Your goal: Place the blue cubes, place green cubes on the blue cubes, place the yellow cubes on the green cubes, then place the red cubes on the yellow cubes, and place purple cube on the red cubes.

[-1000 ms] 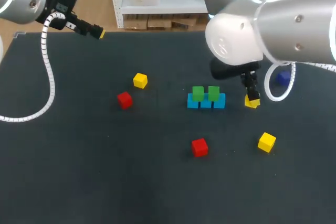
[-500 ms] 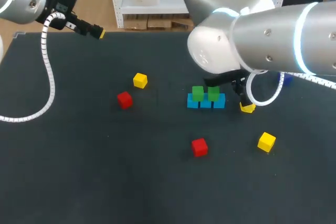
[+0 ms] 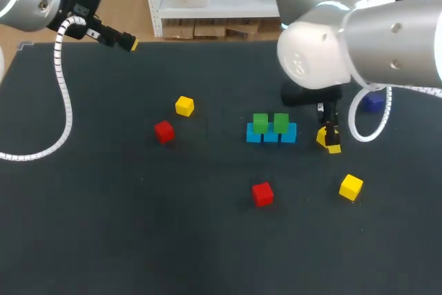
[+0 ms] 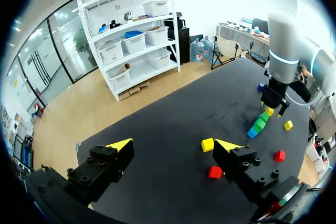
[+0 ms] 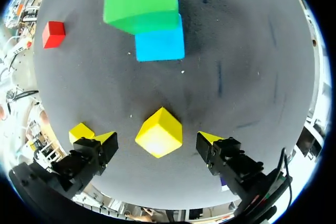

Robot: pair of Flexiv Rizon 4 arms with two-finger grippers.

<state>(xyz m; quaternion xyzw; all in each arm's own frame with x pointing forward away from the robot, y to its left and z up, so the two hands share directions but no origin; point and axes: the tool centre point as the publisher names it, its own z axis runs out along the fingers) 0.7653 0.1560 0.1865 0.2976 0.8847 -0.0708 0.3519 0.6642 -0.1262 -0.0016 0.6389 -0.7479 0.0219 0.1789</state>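
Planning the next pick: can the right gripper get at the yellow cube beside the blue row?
Probably yes: the yellow cube lies between the open fingers of the right gripper, nothing on top, though turned corner-on.

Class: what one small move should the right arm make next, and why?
Probably turn the right claw square to the yellow cube before shutting: it lies between the open fingers, untouched by either, and the green cubes on the blue cubes carry no yellow yet.
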